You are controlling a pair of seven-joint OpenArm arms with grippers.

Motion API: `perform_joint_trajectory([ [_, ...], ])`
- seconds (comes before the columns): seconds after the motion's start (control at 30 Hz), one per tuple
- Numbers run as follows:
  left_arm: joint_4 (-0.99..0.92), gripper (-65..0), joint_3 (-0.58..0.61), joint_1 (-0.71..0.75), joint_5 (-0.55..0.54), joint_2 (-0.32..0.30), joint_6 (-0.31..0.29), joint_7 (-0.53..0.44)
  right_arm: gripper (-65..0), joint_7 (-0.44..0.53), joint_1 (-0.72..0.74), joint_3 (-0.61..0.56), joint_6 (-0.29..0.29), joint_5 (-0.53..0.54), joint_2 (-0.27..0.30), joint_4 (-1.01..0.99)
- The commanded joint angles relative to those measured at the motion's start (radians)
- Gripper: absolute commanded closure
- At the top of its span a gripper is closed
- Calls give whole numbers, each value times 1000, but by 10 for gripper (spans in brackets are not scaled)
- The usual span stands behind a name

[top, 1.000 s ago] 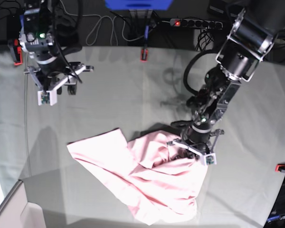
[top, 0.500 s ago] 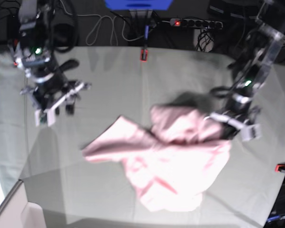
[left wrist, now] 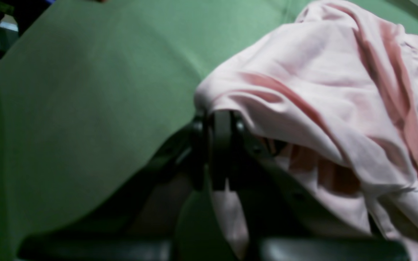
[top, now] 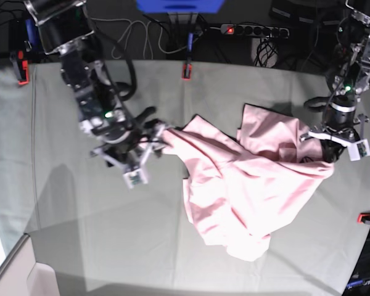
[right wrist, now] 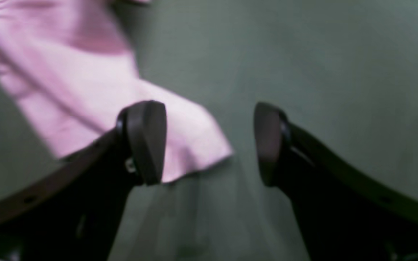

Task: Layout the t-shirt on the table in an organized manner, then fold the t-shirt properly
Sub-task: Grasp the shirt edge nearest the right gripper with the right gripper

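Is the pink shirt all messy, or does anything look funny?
Yes. The t-shirt lies crumpled and bunched on the table, not flat. One edge hangs pinched in the left pincer, while the right pincer stands open at the opposite corner.

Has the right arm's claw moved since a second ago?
Yes. In the base view the right claw has swung away from the red clamp at the table's far corner, toward the t-shirt.
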Motion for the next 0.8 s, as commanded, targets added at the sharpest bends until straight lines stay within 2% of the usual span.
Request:
perform_joint_trajectory([
  [0.0, 12, 0, -4, -3, 10, -14, -1, -29, -385, 26, 2, -14, -1, 7, -2, 44],
  [0.2, 9, 0, -7, -3, 10, 18, -1, -29, -385, 30, -42, -106, -1, 4, -8, 95],
  [0.4, -20, 0, -4, -3, 10, 21, -1, -29, -384, 43, 19, -103, -1, 4, -33, -106],
  [0.57, -24, 0, -4, -3, 9, 21, -1, -29, -371, 138, 34, -105, -1, 4, -31, -183],
  [0.6, -24, -2, -4, -3, 4, 21, -1, -29, -349, 149, 33, -105, -1, 4, -31, -183],
  [0.67, -24, -4, -4, -3, 4, 21, -1, -29, -252, 151, 33, -105, -1, 4, -30, -183],
  [0.7, -22, -4, -4, -3, 2, 21, -1, -29, -193, 152, 33, -105, -1, 4, -28, -183],
  [0.77, -17, -4, -6, 15, 1, 21, -1, -29, -33, 146, 33, -105, -1, 4, -28, -181],
])
